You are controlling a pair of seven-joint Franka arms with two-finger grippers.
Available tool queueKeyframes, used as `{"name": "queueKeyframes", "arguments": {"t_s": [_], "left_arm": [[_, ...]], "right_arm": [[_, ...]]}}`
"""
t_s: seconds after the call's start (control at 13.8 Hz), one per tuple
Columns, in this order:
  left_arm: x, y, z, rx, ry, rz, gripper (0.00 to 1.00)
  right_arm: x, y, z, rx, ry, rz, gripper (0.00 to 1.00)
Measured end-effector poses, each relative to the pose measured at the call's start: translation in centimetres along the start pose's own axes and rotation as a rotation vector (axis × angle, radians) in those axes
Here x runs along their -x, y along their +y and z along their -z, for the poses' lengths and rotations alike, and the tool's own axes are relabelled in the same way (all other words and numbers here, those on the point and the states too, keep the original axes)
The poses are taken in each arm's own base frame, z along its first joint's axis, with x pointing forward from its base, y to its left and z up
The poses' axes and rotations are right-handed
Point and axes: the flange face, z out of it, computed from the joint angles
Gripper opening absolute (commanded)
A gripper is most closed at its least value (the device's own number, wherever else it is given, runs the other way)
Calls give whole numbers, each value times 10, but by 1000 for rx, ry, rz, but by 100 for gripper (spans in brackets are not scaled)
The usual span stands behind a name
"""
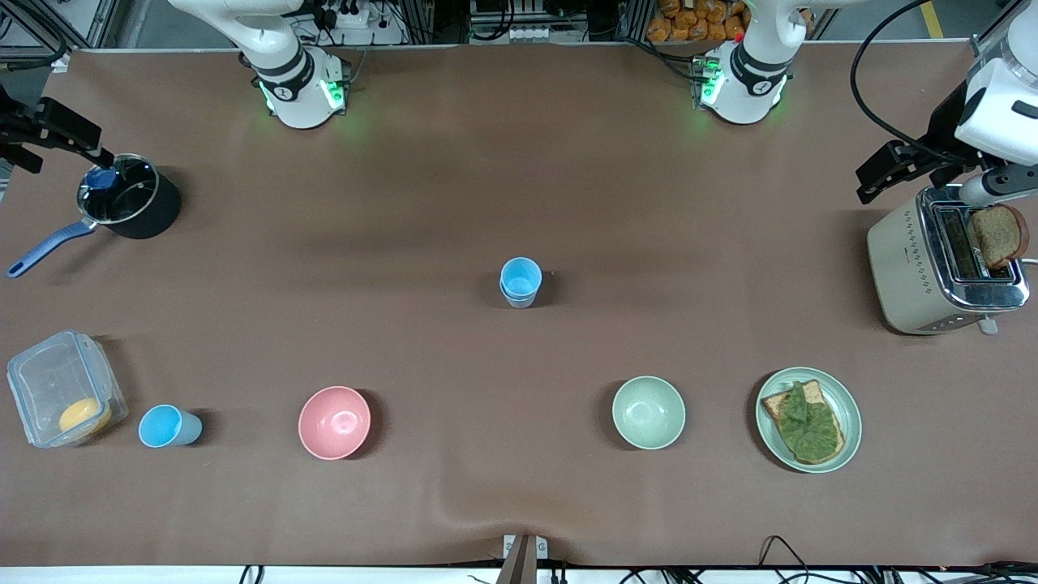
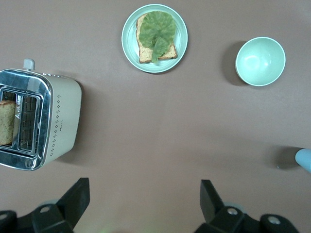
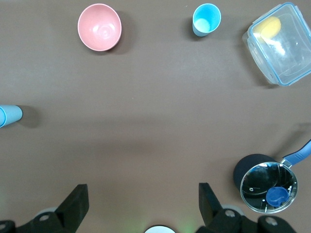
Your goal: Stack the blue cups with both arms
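Note:
A blue cup (image 1: 520, 281) stands upright in the middle of the table; its rim looks double, like one cup set in another. Its edge shows in the left wrist view (image 2: 305, 160) and the right wrist view (image 3: 9, 116). Another blue cup (image 1: 169, 426) (image 3: 206, 19) stands nearer the front camera at the right arm's end, between a clear box and the pink bowl. My left gripper (image 2: 144, 183) hangs high over bare table by its base, open and holding nothing. My right gripper (image 3: 143, 187) hangs the same way over its own base, open and holding nothing.
Pink bowl (image 1: 334, 422) and pale green bowl (image 1: 648, 412) sit near the front edge. A plate with toast and lettuce (image 1: 843, 405) and a toaster (image 1: 916, 268) holding bread are at the left arm's end. A black pot (image 1: 150, 212) and clear box (image 1: 32, 389) are at the right arm's end.

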Motion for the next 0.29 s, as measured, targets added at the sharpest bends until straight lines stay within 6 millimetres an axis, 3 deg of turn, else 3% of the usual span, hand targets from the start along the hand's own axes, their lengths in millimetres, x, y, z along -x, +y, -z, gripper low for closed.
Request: {"name": "queueKeyframes", "arguments": {"t_s": [0.29], "left_arm": [[0, 0, 0, 0, 0, 0, 100]], "right_arm": [[-3, 0, 2, 2, 23, 0, 100]]}}
